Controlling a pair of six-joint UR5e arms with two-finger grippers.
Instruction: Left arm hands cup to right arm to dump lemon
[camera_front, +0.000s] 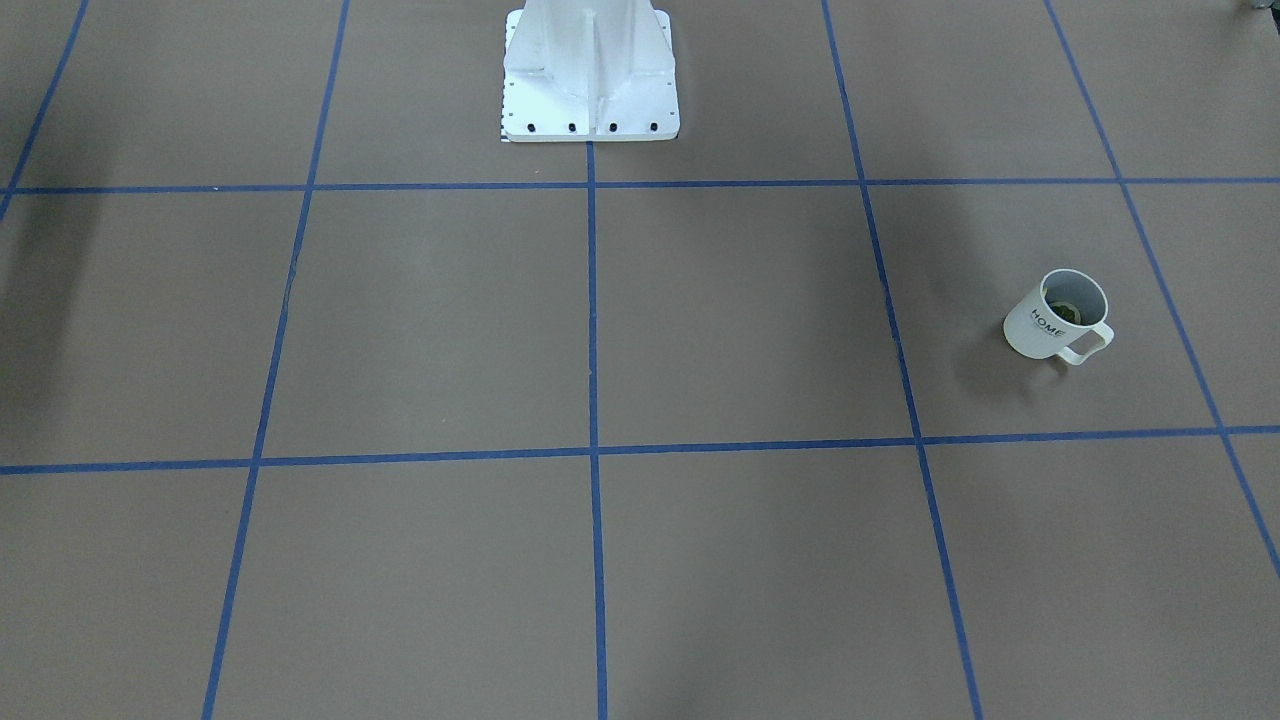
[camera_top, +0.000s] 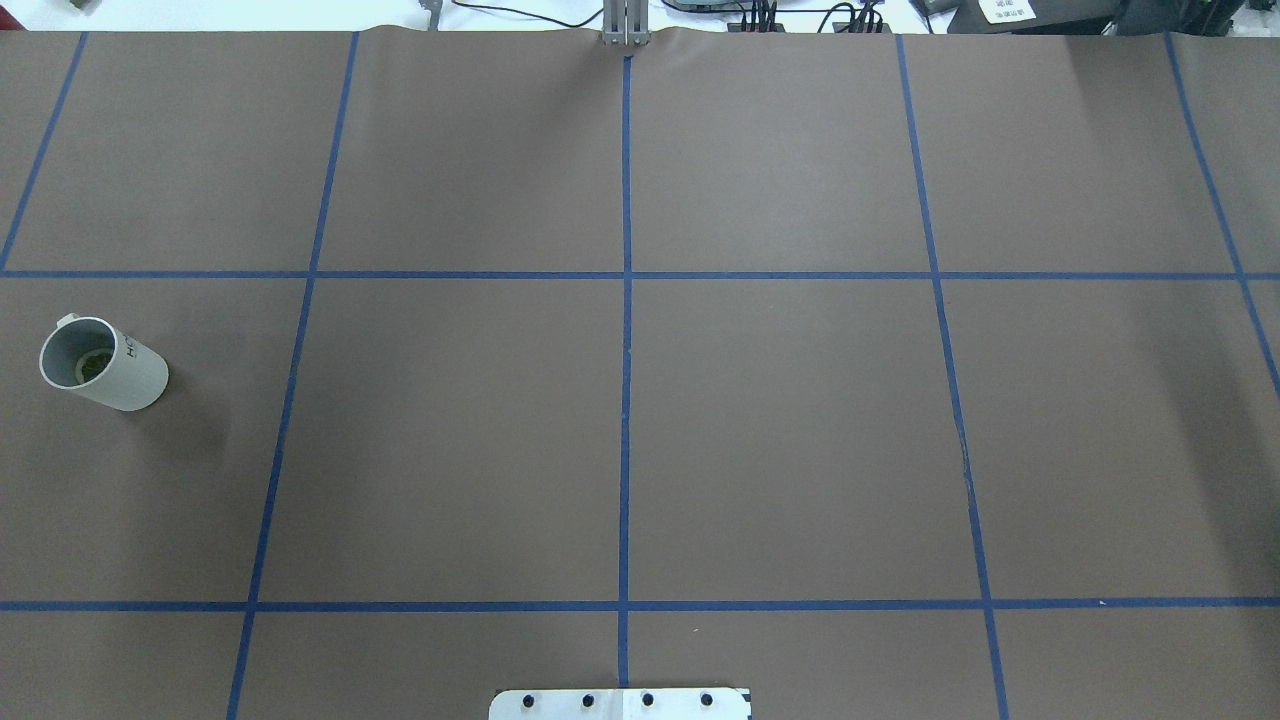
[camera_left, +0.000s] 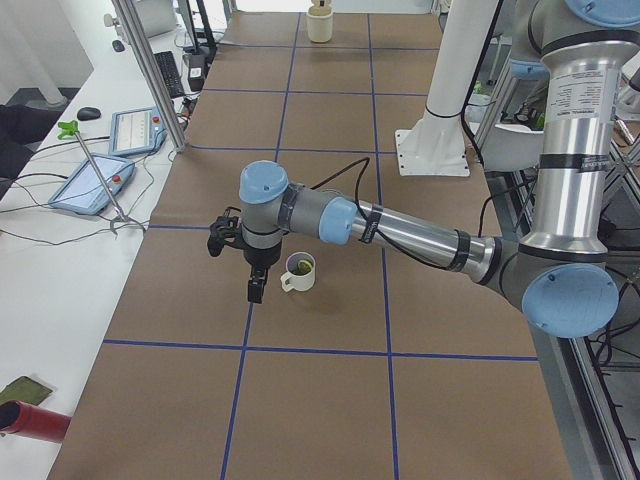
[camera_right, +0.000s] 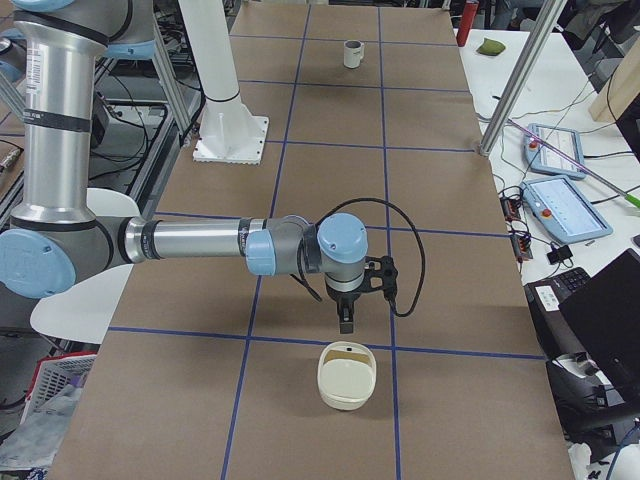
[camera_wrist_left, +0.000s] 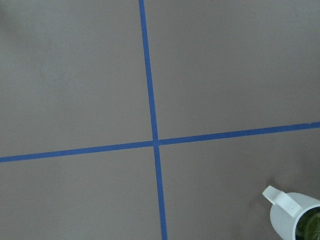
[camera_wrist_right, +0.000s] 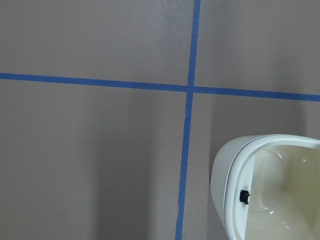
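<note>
The white "HOME" cup (camera_front: 1058, 322) stands upright on the brown table with lemon slices (camera_front: 1066, 311) inside. It also shows in the overhead view (camera_top: 103, 365), the exterior left view (camera_left: 299, 272) and the left wrist view (camera_wrist_left: 294, 214). My left gripper (camera_left: 257, 286) points down just beside the cup, apart from it; I cannot tell whether it is open or shut. My right gripper (camera_right: 345, 318) hangs over the table's other end; I cannot tell its state either. Neither gripper shows in the overhead or front views.
A cream bowl-like container (camera_right: 346, 377) lies on the table just past the right gripper, and fills the right wrist view's corner (camera_wrist_right: 272, 185). The white robot pedestal (camera_front: 590, 75) stands at the table's robot side. Blue tape lines grid the table.
</note>
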